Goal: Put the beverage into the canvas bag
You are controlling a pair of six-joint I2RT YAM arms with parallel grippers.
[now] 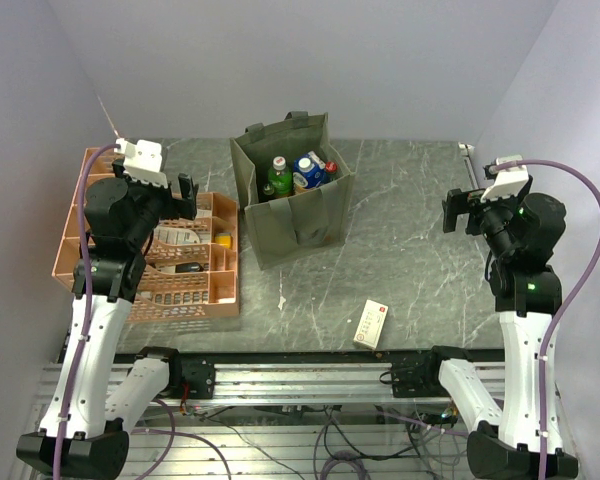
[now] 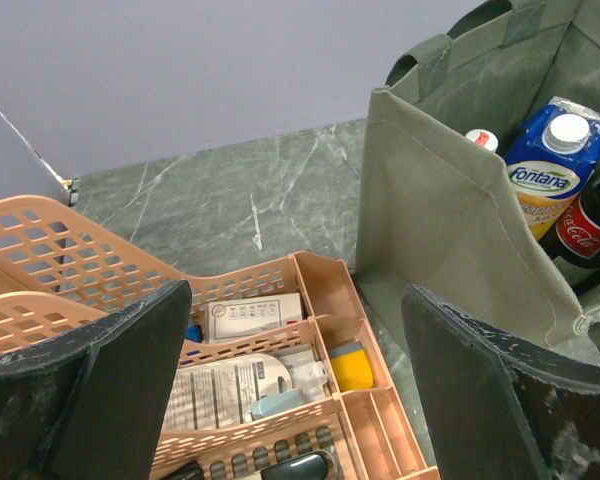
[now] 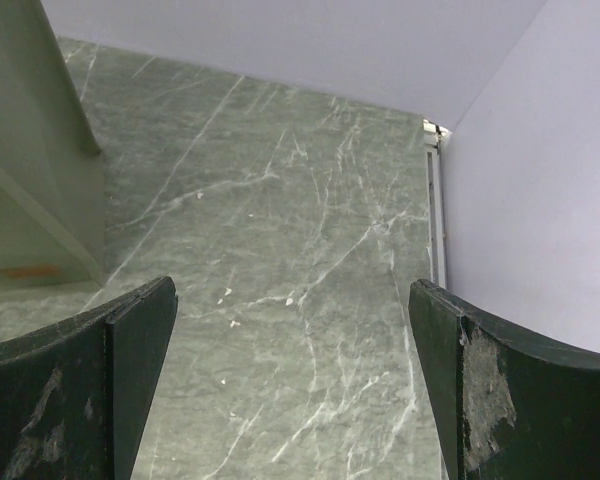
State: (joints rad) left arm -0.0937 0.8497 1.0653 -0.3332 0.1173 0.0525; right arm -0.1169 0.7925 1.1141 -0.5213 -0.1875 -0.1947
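Note:
The olive-green canvas bag (image 1: 298,212) stands upright and open at the table's middle back. Inside it are a green bottle (image 1: 279,176), a blue Fontana carton (image 1: 308,170) and a cola bottle (image 1: 329,168). The left wrist view shows the bag (image 2: 450,230), the carton (image 2: 552,165) and the cola bottle (image 2: 583,232) at the right. My left gripper (image 1: 186,189) (image 2: 295,325) is open and empty, above the crate just left of the bag. My right gripper (image 1: 457,211) (image 3: 292,310) is open and empty, above bare table to the bag's right; the bag's side (image 3: 30,190) shows at the left there.
A salmon-pink lattice crate (image 1: 223,292) sits at the left, holding packets, a white box (image 2: 252,317) and a yellow item (image 2: 352,366). A small white-and-red box (image 1: 371,323) lies near the front edge. Walls enclose the back and both sides.

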